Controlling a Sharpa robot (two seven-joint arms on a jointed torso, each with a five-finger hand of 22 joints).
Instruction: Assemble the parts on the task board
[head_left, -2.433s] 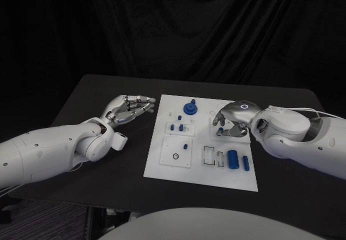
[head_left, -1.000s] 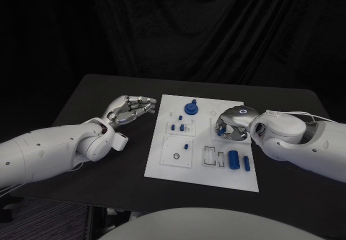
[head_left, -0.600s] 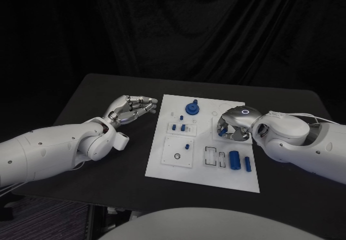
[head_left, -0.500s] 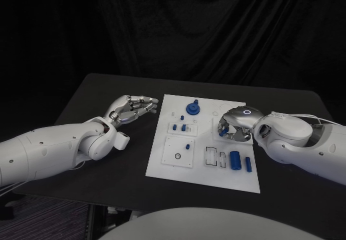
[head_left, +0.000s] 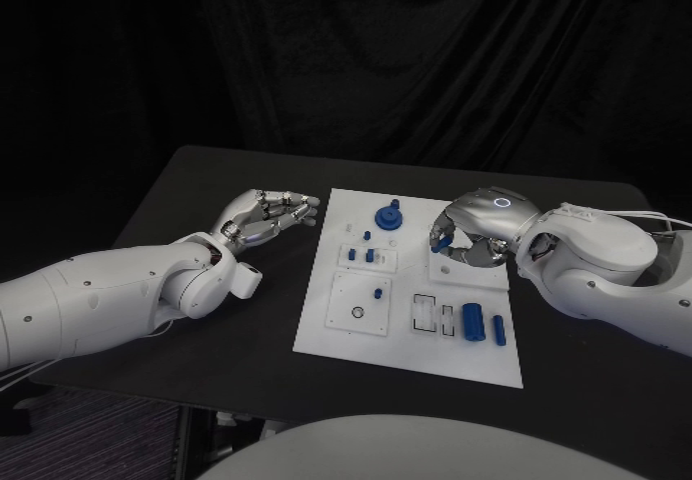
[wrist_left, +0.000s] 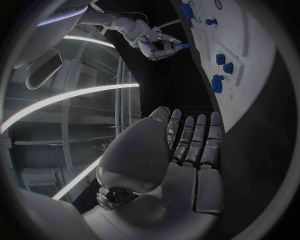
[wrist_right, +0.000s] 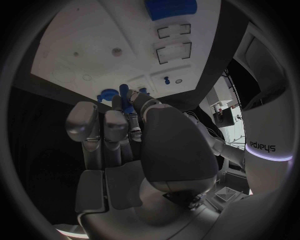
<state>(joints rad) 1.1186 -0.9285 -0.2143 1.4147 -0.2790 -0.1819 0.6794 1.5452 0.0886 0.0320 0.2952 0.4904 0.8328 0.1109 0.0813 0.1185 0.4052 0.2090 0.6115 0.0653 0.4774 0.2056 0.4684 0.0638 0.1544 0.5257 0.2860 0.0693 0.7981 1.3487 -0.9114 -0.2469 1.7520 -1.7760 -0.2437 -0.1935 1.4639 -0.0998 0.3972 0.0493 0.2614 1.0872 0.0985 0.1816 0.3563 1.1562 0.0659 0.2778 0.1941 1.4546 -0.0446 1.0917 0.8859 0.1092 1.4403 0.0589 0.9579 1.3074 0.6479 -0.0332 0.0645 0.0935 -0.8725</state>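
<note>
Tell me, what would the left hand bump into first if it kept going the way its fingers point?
Probably the near edge of the white board. The left hand points across bare table toward it, though depth is hard to judge.

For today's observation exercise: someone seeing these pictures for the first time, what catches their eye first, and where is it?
The white rectangular task board lies mid-table, dotted with small blue parts, the biggest a thick blue cylinder near its front right corner. Over the board's right side, the silver right hand pinches a small blue peg above the board. The silver left hand hovers empty beside the board's left edge.
</note>
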